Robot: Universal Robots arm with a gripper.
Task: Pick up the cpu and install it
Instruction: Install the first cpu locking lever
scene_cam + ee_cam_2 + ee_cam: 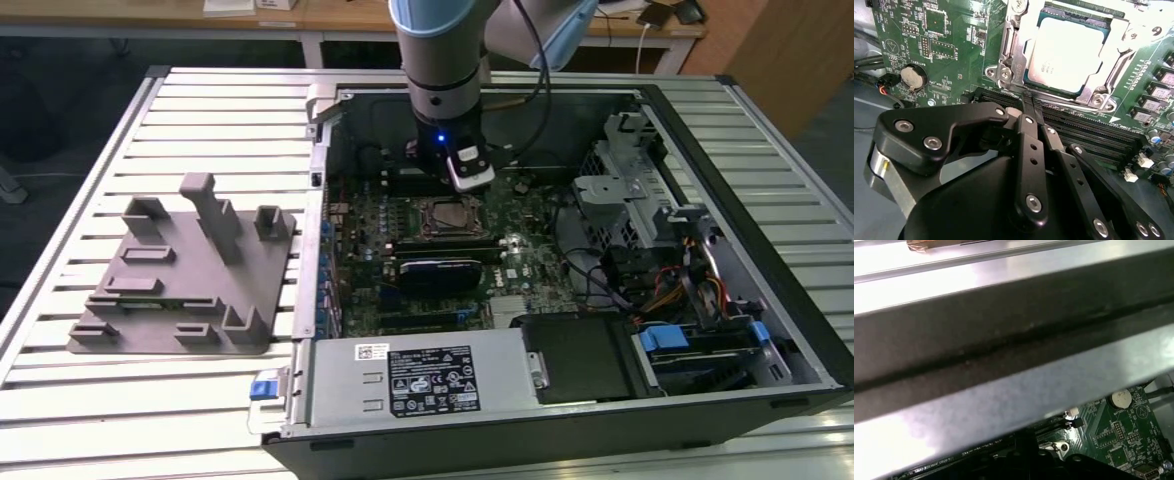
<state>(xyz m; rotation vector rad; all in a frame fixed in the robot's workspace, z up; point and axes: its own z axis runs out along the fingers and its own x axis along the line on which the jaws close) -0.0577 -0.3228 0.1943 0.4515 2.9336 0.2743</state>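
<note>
A slatted metal table (80,420) fills the scene; wooden desks (347,15) stand at twelve o'clock, dark floor (54,110) at ten.

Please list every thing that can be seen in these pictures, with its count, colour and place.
cpu: one, silvery-grey, lying in the socket on the motherboard.
socket frame: one, metal, around the cpu.
motherboard: one, green, inside the computer case.
coin battery: one, silver, on the motherboard.
computer case: one, black and grey, open, on the table.
power supply: one, grey with a label, at the case's near edge.
fixture block: one, grey, on the table at the exterior view's left.
table: one, slatted, light grey.
gripper: one, black, fingers shut, empty, beside the socket.
</note>
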